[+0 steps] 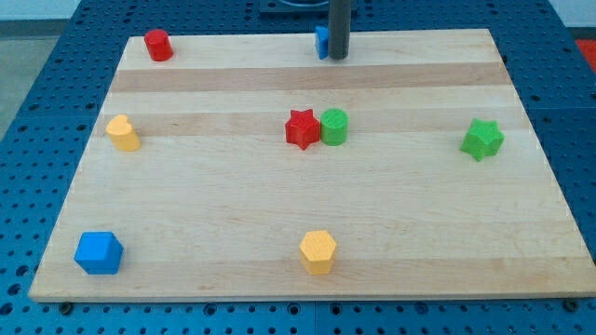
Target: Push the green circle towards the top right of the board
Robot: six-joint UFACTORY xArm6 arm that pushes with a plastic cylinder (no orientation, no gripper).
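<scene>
My tip (pixel 339 58) holds nothing, up at twelve o'clock from the small green circle block (pixel 333 126), which touches the small red star block (pixel 302 129), so no push has begun.

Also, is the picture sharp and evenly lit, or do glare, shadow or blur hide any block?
Camera view: sharp overall, light soft and even, no glare on the board; shadows are faint. My tip sits at the view's top, partly hiding a blue block, so its shape is unclear. The green circle and red star are crisp, side by side.
</scene>
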